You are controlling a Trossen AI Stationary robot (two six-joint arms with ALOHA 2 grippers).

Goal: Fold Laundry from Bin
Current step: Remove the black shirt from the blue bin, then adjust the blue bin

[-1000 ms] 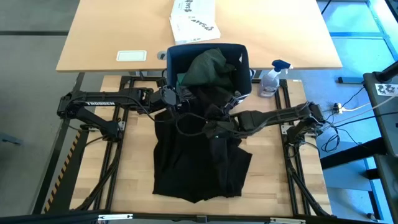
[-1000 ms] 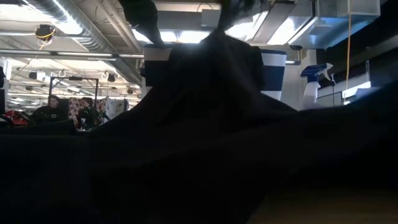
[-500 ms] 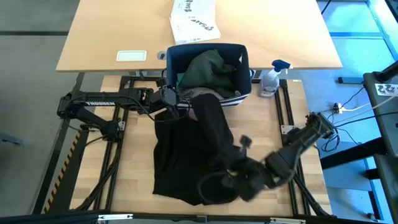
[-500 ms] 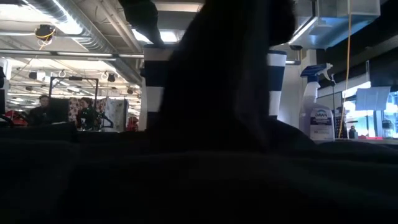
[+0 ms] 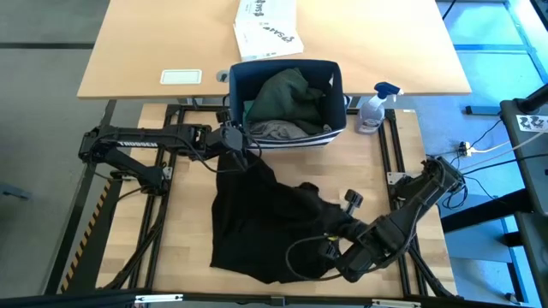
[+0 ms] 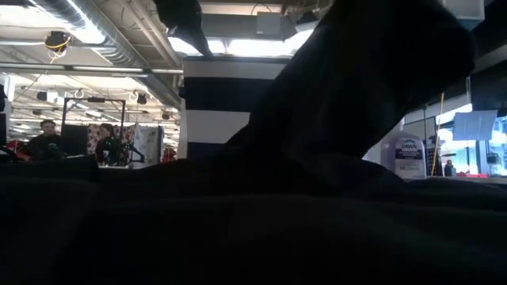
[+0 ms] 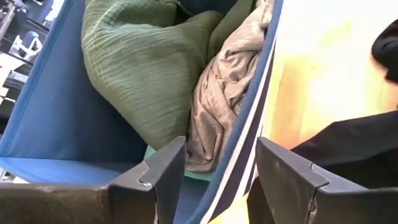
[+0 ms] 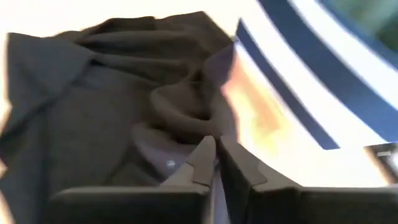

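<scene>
The right gripper, lower centre, has dragged the black garment off the bin; it lies crumpled mid-worktop, still pinched. The left gripper hovers released at the bin's edge.

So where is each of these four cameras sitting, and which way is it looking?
High: above the table, looking straight down; both arms show.
Low: at table-top height, looking level across black cloth into the room.
Left wrist: on the left arm, facing into the bin past the open left gripper.
Right wrist: on the right arm, over the black garment; right gripper.
Shared: high and left wrist both show the bin's green cloth.
</scene>
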